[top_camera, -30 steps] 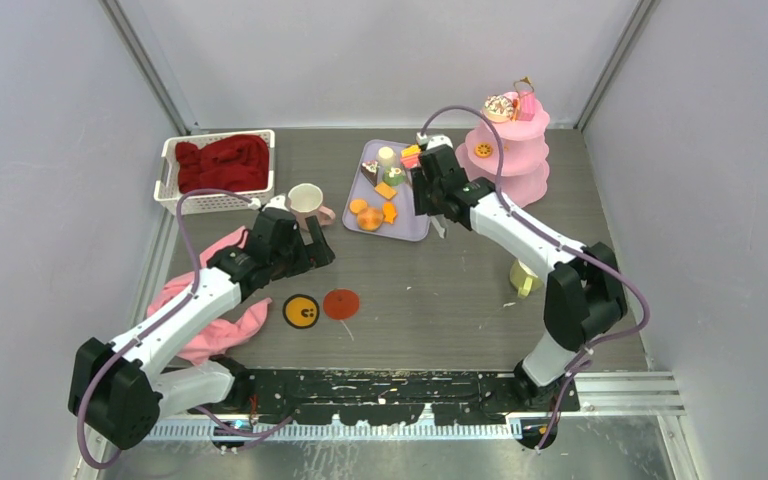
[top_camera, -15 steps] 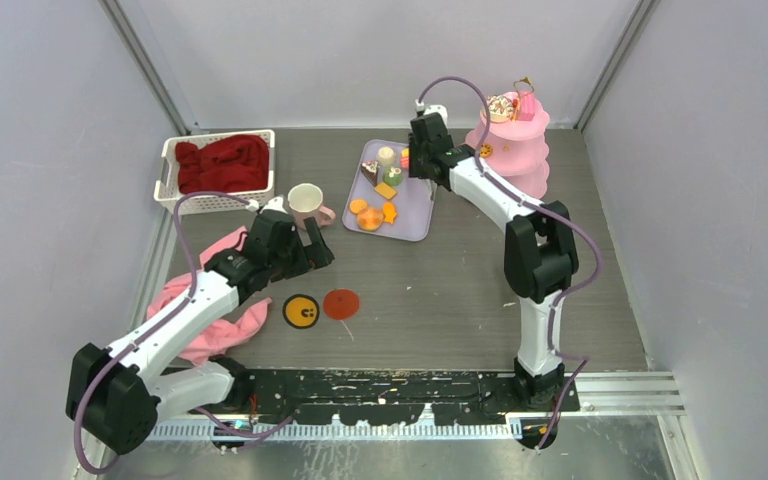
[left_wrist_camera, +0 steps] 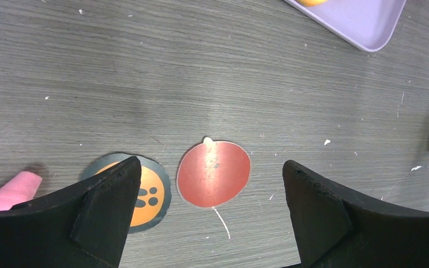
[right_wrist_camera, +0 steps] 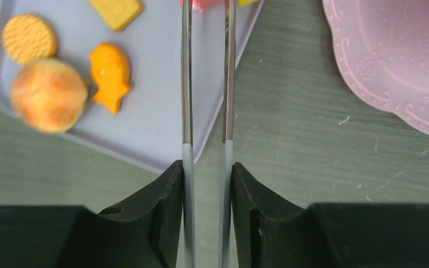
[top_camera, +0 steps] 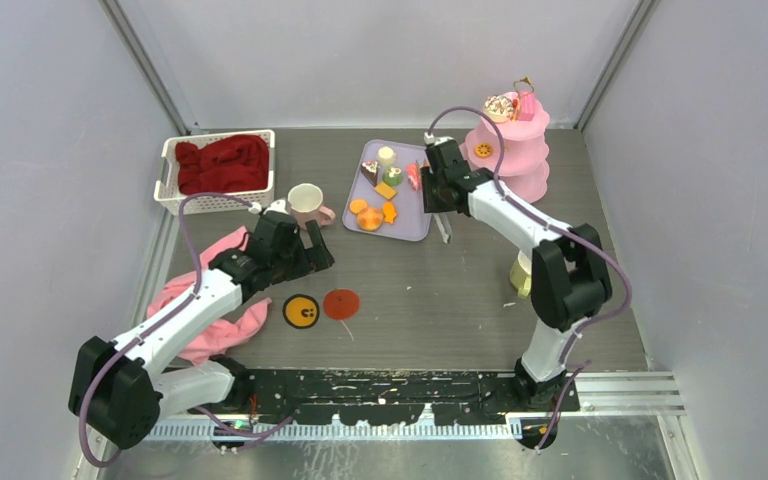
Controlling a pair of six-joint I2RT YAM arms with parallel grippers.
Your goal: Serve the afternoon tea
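Several toy treats lie on the lilac tray (top_camera: 412, 228), among them an orange fish (right_wrist_camera: 110, 75), a bun (right_wrist_camera: 47, 95) and a round biscuit (right_wrist_camera: 29, 38). My right gripper (right_wrist_camera: 206, 167) is shut on the metal tweezers (right_wrist_camera: 185, 84). Their tips pinch a pink-and-yellow piece (right_wrist_camera: 209, 4) above the tray's right edge, seen from above as a red-pink piece (top_camera: 413, 176). A pink mug (top_camera: 306, 203) stands left of the tray. My left gripper (left_wrist_camera: 209, 164) hangs open over a red coaster (left_wrist_camera: 214, 173), beside an orange paw coaster (left_wrist_camera: 139, 192).
The pink tiered stand (top_camera: 520, 150) at the back right carries a few sweets on top. A second mug (top_camera: 523, 275) sits under my right forearm. A white basket with red cloth (top_camera: 222, 165) stands back left. A pink cloth (top_camera: 205, 325) lies under my left arm.
My right arm has swung and drawn back a little from the tray's far corner, and its jaws have squeezed the tweezers narrower on the pink piece. The left arm has not moved.
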